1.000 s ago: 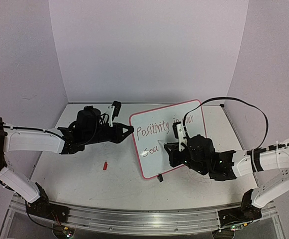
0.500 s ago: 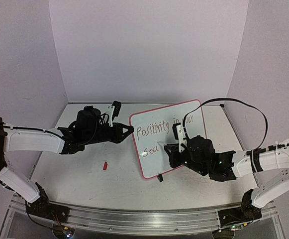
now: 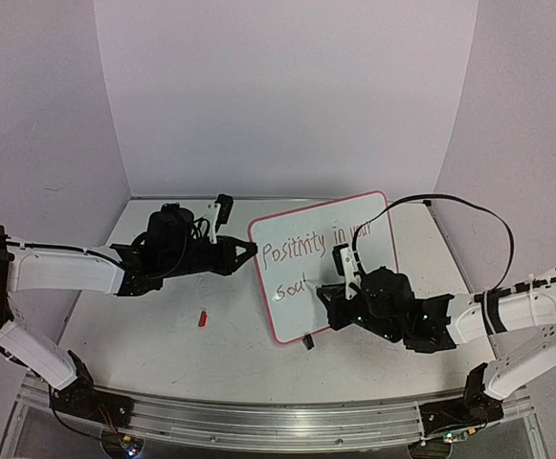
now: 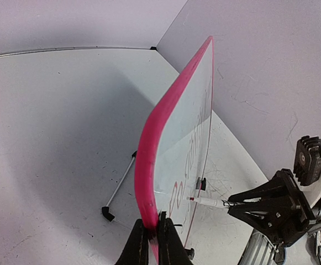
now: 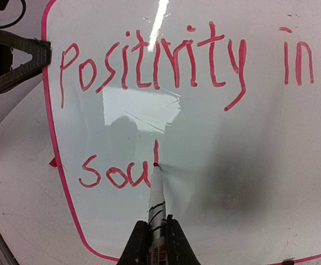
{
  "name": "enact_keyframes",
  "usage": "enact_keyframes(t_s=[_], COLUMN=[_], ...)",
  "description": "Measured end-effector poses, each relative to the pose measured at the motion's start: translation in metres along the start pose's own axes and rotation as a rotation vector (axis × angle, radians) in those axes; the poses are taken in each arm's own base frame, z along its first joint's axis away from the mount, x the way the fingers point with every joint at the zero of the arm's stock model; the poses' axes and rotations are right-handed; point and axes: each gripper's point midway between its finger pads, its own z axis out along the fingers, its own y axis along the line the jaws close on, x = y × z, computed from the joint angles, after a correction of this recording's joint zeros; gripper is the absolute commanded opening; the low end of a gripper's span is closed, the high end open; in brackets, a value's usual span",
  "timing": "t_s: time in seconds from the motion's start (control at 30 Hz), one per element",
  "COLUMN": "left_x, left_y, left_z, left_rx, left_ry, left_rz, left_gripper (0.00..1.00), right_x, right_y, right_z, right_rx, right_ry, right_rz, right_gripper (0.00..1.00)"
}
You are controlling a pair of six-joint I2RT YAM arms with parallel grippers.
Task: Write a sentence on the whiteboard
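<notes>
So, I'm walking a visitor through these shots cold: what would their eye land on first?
The pink-framed whiteboard standing tilted mid-table, with red lettering reading "Positivity in your sou". Next, the marker in the right fingers, its tip on the board just after "sou", while the left fingers pinch the board's left edge.

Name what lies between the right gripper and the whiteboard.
A white marker, held by the right gripper, red tip on the whiteboard; right wrist view shows it.
</notes>
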Motion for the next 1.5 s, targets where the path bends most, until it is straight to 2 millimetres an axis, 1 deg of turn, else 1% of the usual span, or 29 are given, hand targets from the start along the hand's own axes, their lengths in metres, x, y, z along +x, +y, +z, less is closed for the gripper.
enact_keyframes(t_s=[0.3,0.6,0.73,0.93,1.5], left_x=[0.0,0.0,0.0,0.0,0.0], left_y=[0.0,0.0,0.0,0.0,0.0], left_z=[0.0,0.0,0.0,0.0,0.0], left_rx=[0.0,0.0,0.001,0.001,0.001], left_ry=[0.0,0.001,0.0,0.0,0.0], left_rz=[0.0,0.0,0.0,0.0,0.0], left_gripper=[0.0,0.0,0.0,0.0,0.0], right_x=[0.007,0.018,0.017,-0.004,0.011], right_y=[0.001,-0.002,-0.005,-0.002,-0.007], right_z=[-0.002,-0.005,-0.008,-0.018,-0.009], right_rx=[-0.008,-0.004,0.008,-0.012,0.019], right_ry=[0.015,0.039,0.04,-0.019,0.02], right_rz=[0.01,0.009,0.007,0.034,0.013], right_gripper=[0.0,0.0,0.0,0.0,0.0])
